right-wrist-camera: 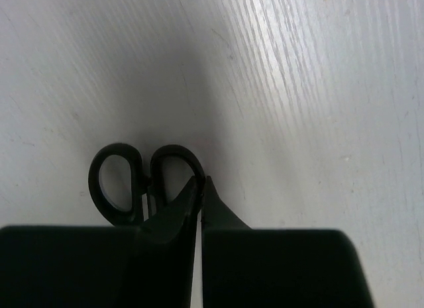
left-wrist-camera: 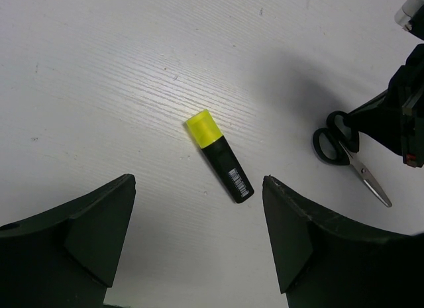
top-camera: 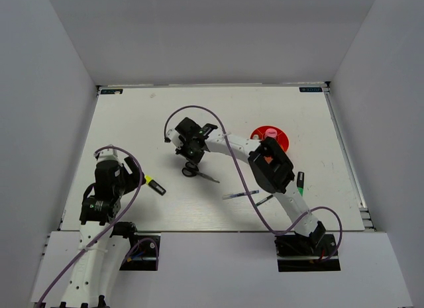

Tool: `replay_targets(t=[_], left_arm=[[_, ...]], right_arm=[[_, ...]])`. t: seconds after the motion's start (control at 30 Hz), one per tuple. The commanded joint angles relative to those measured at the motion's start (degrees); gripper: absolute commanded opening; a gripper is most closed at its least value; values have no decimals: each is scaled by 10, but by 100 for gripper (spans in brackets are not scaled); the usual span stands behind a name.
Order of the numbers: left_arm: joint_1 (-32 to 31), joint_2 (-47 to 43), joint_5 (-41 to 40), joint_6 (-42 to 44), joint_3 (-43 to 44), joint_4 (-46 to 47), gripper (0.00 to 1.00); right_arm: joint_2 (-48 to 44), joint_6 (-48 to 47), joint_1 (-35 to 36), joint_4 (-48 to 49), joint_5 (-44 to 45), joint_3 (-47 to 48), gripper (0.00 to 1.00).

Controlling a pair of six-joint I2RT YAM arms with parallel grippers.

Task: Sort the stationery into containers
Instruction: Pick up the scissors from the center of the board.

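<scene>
Right gripper (right-wrist-camera: 200, 182) pinching a handle loop of the black-handled scissors (left-wrist-camera: 368, 179) lying mid-table, left gripper (left-wrist-camera: 199, 182) hovering with fingers spread wide over the yellow highlighter (left-wrist-camera: 222, 159) at the scissors' 8 o'clock, orange-red cup (top-camera: 283, 141) sitting at their 2 o'clock.

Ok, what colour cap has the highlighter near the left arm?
Yellow cap, black highlighter body; clearest in the left wrist view.

Blades of the scissors (right-wrist-camera: 118, 150) are lost beneath the right gripper (right-wrist-camera: 202, 183), fingers pressed together, in its wrist view, and from above the right arm (top-camera: 236, 146) covers the orange-red cup (top-camera: 285, 140) around its seven o'clock rim.
</scene>
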Motion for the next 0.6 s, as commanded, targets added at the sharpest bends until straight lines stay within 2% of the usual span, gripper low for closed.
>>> replay_targets(t=[0.0, 0.23, 0.57], left_arm=[[4, 2, -2, 5, 5, 7, 88], [4, 10, 9, 5, 3, 10, 89], [4, 52, 44, 9, 8, 11, 89]], right_arm=[[-46, 13, -11, -26, -6, -29, 0], [-177, 16, -35, -12, 6, -39, 0], [-425, -1, -106, 95, 103, -172, 0]])
